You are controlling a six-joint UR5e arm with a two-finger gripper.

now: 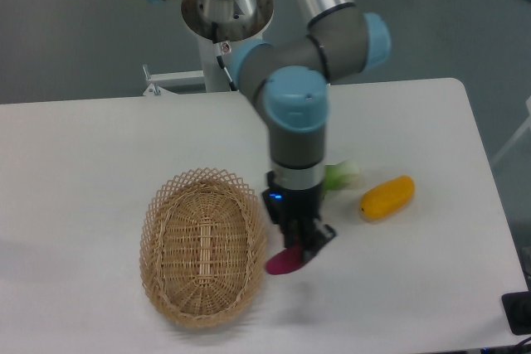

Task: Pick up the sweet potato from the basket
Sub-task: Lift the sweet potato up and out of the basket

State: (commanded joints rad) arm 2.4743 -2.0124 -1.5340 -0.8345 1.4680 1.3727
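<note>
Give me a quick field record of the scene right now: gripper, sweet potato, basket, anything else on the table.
gripper: pointing down, just right of the basket, shut on the sweet potato
sweet potato: magenta, in the gripper, outside the basket
basket: wicker, nothing visible inside
yellow vegetable: on the table, right of the arm
green vegetable: partly hidden behind the arm
table: white
</note>
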